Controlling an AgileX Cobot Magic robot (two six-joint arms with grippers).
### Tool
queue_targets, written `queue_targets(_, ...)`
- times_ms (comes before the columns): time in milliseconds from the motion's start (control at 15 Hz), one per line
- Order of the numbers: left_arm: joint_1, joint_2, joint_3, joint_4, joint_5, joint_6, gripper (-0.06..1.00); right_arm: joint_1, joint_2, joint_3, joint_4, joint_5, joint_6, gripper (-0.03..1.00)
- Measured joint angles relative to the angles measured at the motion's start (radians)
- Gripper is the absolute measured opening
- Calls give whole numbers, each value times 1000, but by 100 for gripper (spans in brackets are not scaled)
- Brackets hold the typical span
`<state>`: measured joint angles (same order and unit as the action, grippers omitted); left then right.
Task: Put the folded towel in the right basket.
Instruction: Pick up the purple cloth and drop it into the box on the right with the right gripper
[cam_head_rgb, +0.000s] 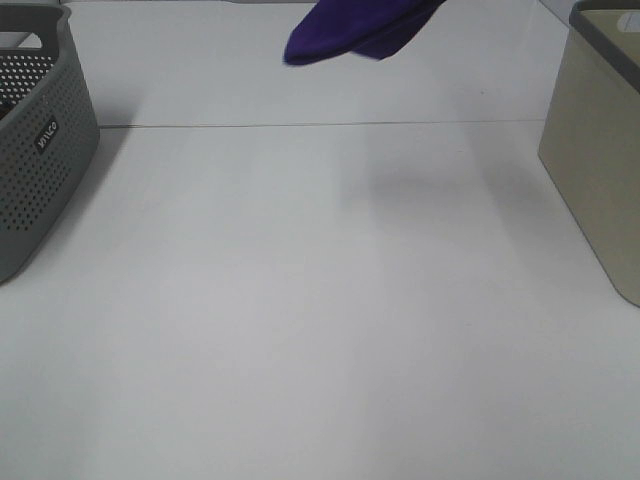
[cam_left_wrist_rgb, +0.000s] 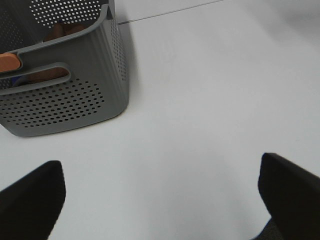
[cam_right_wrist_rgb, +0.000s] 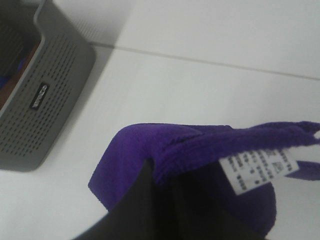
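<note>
In the right claw (cam_right_wrist_rgb: 160, 205) — there's the towel (cam_head_rgb: 352, 30), purple and bunched, a fold clamped in the grip, one dark finger showing under the cloth. The white label (cam_right_wrist_rgb: 250, 167) dangles just beside that grip. The towel hangs in the air, up off the table (cam_head_rgb: 300, 320). The right basket (cam_head_rgb: 600, 150), beige, stands well apart from the claw, off to its right and lower down. The left basket (cam_head_rgb: 35, 150), grey and perforated, sits far out on the claw's other side. Over there the left claw (cam_left_wrist_rgb: 160, 200) hovers above the table — jaws spread wide, holding nothing, with the grey basket just ahead of it.
</note>
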<state>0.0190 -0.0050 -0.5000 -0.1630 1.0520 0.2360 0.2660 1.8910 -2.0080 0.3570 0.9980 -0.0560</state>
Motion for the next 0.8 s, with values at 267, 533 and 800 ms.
queue_targets(267,0,0,0,0,0,0,99,-265,-104,0,-15,8,9,0)
queue_targets(533,0,0,0,0,0,0,99,-497,-132,0,-16,29,8,0)
queue_targets(800,0,0,0,0,0,0,99,-586,-116,0,-83,40,8,0)
